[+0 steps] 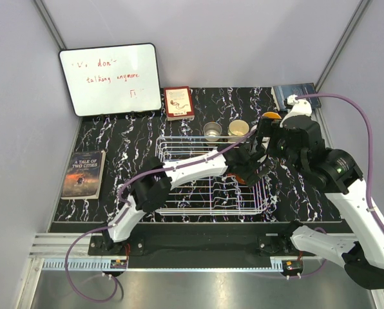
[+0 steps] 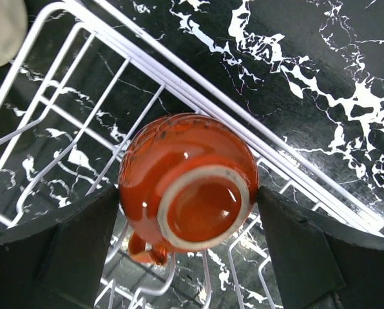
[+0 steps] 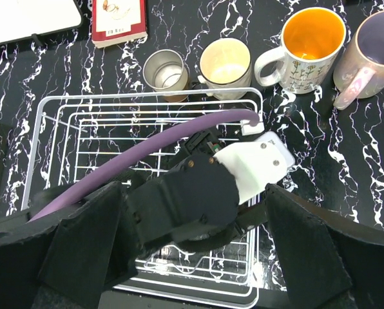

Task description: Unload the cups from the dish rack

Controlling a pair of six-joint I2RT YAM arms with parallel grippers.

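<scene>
Left gripper (image 2: 189, 206) clasps the upturned reddish-brown cup (image 2: 185, 154) inside the dish rack (image 3: 102, 125); right gripper (image 3: 192, 199) hovers wide open, holding nothing.

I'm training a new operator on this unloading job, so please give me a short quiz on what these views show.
1. True or false: the squat reddish-brown glazed ceramic cup sits upside down inside the white wire dish rack.
2. Which arm's fingers flank that cup? A) left B) right C) neither
3. In the right wrist view, how many cups stand on the black marble-patterned table beyond the rack?
Key: 1. True. 2. A; the left gripper brackets it, while the right gripper hangs open above the rack. 3. Four: grey metallic cup, cream cup, white orange-lined mug, pinkish mug.
</scene>
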